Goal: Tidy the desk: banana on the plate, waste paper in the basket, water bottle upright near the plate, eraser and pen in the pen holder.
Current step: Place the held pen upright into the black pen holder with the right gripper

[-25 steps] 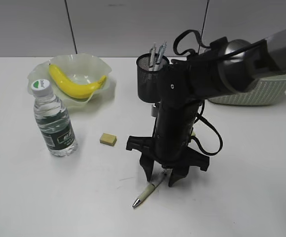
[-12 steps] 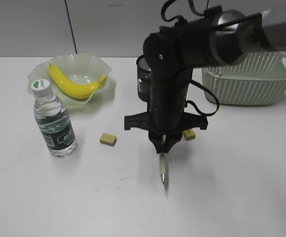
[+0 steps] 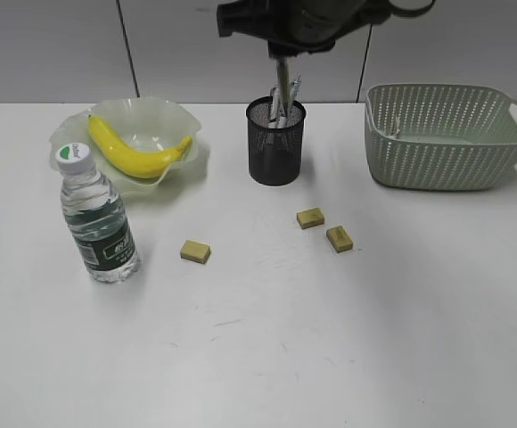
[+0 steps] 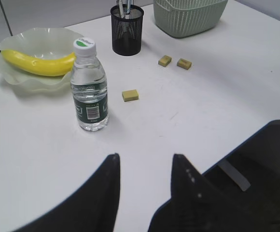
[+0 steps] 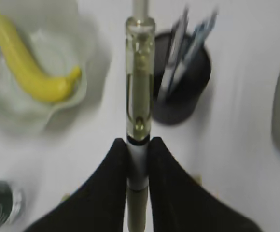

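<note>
My right gripper (image 3: 282, 46) hangs at the top of the exterior view, shut on a pen (image 3: 281, 82) that points down over the black mesh pen holder (image 3: 275, 147). In the right wrist view the gripper (image 5: 138, 143) pinches the pen (image 5: 139, 92) beside the holder (image 5: 184, 92). Three tan erasers (image 3: 195, 251) (image 3: 310, 218) (image 3: 339, 238) lie on the desk (image 3: 267, 348). The banana (image 3: 134, 152) rests in the green plate (image 3: 174, 116). The water bottle (image 3: 97, 218) stands upright near it. The basket (image 3: 446, 134) is at the right. Waste paper is not visible. My left gripper (image 4: 145, 162) is open over the desk's near edge.
Other pens (image 3: 292, 92) stand in the holder. In the left wrist view the bottle (image 4: 89, 89), the nearest eraser (image 4: 130, 95) and the plate (image 4: 31, 81) lie ahead of the gripper. The desk's edge (image 4: 256, 135) drops off at the right.
The right gripper shut on the pen lying on the desk, lifted it and carried it back and up over the pen holder. The left arm has not moved.
</note>
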